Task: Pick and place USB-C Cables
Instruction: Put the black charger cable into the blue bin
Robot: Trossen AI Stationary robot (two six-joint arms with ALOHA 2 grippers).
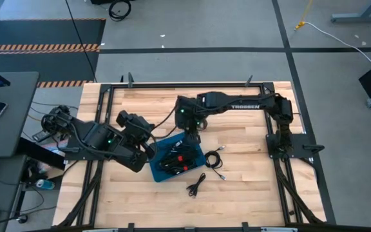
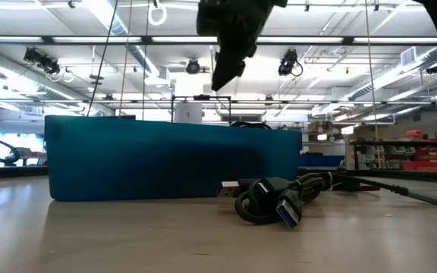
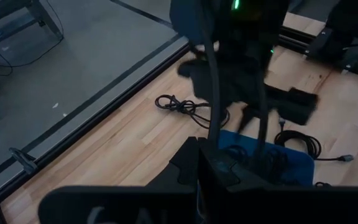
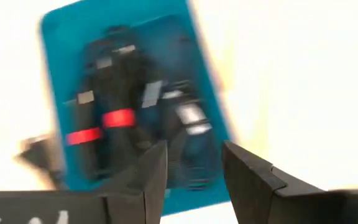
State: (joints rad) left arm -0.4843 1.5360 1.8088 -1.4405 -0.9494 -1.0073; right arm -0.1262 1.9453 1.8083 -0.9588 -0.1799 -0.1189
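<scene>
USB-C cables, black coiled bundles (image 4: 114, 121), fill the blue plastic tray (image 1: 154, 169); right gripper (image 4: 194, 171) hovers above, jaws apart, release apparently done; next, fetch a loose cable (image 1: 196, 186). Left gripper's jaws together.

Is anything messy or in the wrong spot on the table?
A little. Most USB-C cables lie bundled inside the blue tray, but three cables are outside it on the wood: one to its right, one behind it and one in front. The right gripper hangs open and empty above the tray. Nothing looks broken or spilled.
</scene>
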